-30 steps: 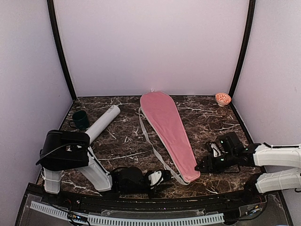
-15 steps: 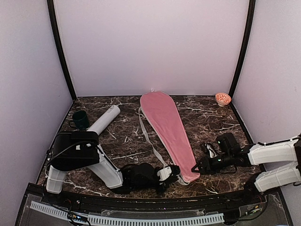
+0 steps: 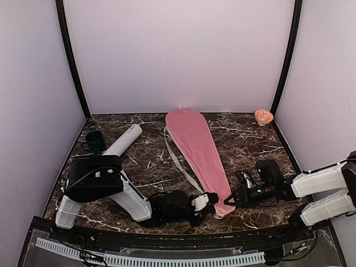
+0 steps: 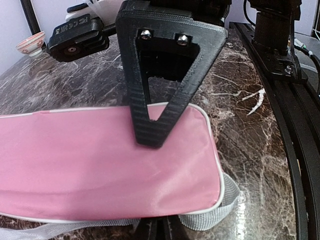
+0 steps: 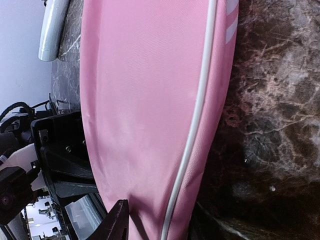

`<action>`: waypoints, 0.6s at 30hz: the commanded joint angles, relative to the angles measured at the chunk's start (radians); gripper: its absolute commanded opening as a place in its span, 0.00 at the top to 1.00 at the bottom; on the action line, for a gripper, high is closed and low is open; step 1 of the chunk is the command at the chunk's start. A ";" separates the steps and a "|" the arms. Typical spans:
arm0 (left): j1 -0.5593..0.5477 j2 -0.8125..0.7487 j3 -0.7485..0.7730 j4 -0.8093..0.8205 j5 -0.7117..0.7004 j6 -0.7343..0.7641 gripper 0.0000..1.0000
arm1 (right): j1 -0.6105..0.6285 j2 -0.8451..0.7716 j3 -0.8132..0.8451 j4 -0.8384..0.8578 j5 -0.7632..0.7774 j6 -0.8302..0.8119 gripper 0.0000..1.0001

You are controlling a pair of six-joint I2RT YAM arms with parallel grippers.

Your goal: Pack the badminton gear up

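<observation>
- The pink cover [image 3: 196, 146] is lying flat on the table [image 3: 253, 142], stretching away from both sets of jaws, with its narrow near end sitting right between them. No racket or shuttlecock is showing outside it, and I cannot tell whether any are lying inside.
- The grey tube [image 3: 122, 142] is lying well off to the far left of the left jaws, apart from the cover.
- The left gripper [image 3: 209, 199] is reaching in low from the left, and its jaws are pinching the cover's near end. In the left wrist view its fingertips are together at the near edge, while the black finger over the pink fabric is the right gripper's.
- The right gripper [image 3: 231, 197] is nosing against the cover's opposite edge. Both fingers are showing, one on each side of the white piping, in its own view, but I cannot tell whether its jaws are spread or gripping.
- The grey strap [image 4: 205, 217] is curling out just beneath the left jaws.
- Judging by this, the step in hand is getting hold of the cover's narrow end from both sides, probably for opening or closing it.
- The next move is calling for the right jaws to be biting firmly on the edge facing them while the left jaws are keeping the fabric taut, clear of the strap.
</observation>
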 commanded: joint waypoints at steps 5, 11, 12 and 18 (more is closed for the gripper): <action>0.011 0.043 0.092 0.008 0.052 0.008 0.91 | 0.074 0.087 -0.028 0.134 -0.072 0.066 0.61; 0.015 0.024 0.091 -0.005 0.070 0.025 0.82 | 0.099 0.095 -0.020 0.145 -0.064 0.079 0.60; 0.014 0.008 0.065 -0.009 0.072 0.025 0.80 | 0.099 0.085 -0.017 0.122 -0.049 0.070 0.60; 0.005 -0.183 -0.167 -0.035 0.060 -0.003 0.70 | 0.059 0.001 0.011 -0.089 0.075 0.023 0.64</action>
